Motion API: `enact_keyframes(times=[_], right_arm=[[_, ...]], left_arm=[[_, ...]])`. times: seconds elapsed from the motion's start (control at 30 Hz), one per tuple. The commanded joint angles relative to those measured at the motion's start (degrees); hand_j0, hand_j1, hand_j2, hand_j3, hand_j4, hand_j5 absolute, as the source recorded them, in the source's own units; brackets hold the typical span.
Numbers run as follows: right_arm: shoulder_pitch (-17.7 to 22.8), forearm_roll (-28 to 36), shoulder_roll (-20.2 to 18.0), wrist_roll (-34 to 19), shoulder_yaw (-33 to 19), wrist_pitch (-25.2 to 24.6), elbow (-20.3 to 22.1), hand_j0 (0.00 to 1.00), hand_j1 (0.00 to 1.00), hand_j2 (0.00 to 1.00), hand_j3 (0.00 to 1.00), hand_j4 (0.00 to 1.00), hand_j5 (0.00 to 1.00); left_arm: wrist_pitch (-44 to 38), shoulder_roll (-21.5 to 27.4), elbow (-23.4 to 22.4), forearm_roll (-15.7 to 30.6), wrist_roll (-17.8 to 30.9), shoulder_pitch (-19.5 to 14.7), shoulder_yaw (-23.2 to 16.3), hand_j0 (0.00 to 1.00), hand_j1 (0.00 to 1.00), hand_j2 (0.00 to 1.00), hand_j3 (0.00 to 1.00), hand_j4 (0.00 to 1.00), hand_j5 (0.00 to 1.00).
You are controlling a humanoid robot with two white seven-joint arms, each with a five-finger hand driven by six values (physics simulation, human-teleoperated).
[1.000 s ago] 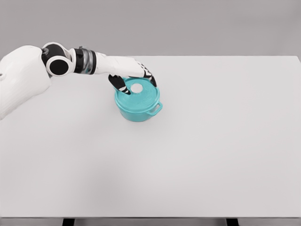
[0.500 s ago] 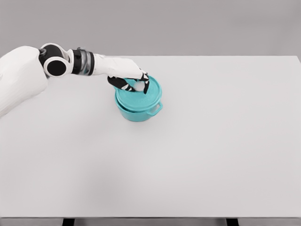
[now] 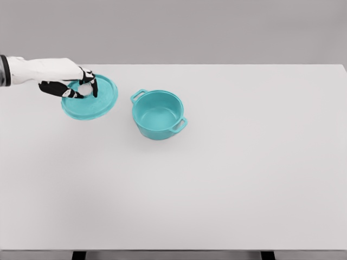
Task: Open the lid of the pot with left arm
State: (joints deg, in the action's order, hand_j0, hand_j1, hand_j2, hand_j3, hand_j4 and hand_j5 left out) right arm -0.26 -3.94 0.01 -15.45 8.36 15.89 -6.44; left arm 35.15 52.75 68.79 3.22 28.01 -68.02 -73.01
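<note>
One teal lid (image 3: 93,101), previously on the pot (image 3: 158,115), now sits at upper left, well apart from it; left hand (image 3: 73,85) fingers pinch its white knob (image 3: 85,90).

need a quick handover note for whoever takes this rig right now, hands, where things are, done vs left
Left robot hand: fingers closed on the white knob of the teal lid.
Right arm: not in view.
Lid: off the pot, at the table's left side; whether it rests on the table or is still carried cannot be told.
Pot: open, empty inside, upright near the table's middle, two side handles.
Done: lid removed.
Left: set the lid down if needed, release the knob, withdraw the arm.
</note>
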Motion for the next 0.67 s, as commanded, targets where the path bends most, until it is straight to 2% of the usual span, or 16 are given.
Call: enact_keyframes(times=[0.0,0.03,0.07,0.1,0.47,0.53,0.6,0.63], right_arm=[[0.0,0.0,0.0,0.0,0.0,0.0,0.0,1.0,1.0,1.0,1.0,1.0,1.0],[0.0,0.0,0.0,0.0,0.0,0.0,0.0,1.0,1.0,1.0,1.0,1.0,1.0],[0.0,0.0,0.0,0.0,0.0,0.0,0.0,1.0,1.0,1.0,1.0,1.0,1.0],[0.0,0.0,0.0,0.0,0.0,0.0,-0.1,1.0,1.0,1.0,1.0,1.0,1.0],[0.0,0.0,0.0,0.0,0.0,0.0,0.0,1.0,1.0,1.0,1.0,1.0,1.0],[0.0,0.0,0.0,0.0,0.0,0.0,-0.1,1.0,1.0,1.0,1.0,1.0,1.0],[0.0,0.0,0.0,0.0,0.0,0.0,0.0,1.0,1.0,1.0,1.0,1.0,1.0],[0.0,0.0,0.0,0.0,0.0,0.0,-0.1,1.0,1.0,1.0,1.0,1.0,1.0]], left_arm=[[-0.2,1.5,-1.1,0.6,-0.1,0.0,0.1,0.46,0.46,0.46,0.46,0.46,0.46],[-0.2,1.5,-1.3,0.5,-0.1,1.7,0.8,0.48,0.48,0.48,0.48,0.48,0.48],[-0.2,1.0,-1.3,0.4,-0.3,2.2,1.0,0.83,0.83,0.83,0.83,0.83,0.83],[-0.2,0.8,-1.3,0.3,-0.3,2.2,1.1,1.0,1.0,1.0,1.0,1.0,1.0],[-0.2,0.8,-0.2,0.7,-0.7,2.1,2.0,1.0,1.0,1.0,1.0,1.0,1.0],[-0.2,1.7,8.9,6.3,-0.7,3.2,4.7,1.0,1.0,1.0,1.0,1.0,1.0],[-0.2,1.6,15.2,6.9,-0.7,5.4,6.7,1.0,1.0,1.0,1.0,1.0,1.0],[-0.2,1.6,16.3,6.9,-0.7,7.3,8.8,1.0,1.0,1.0,1.0,1.0,1.0]])
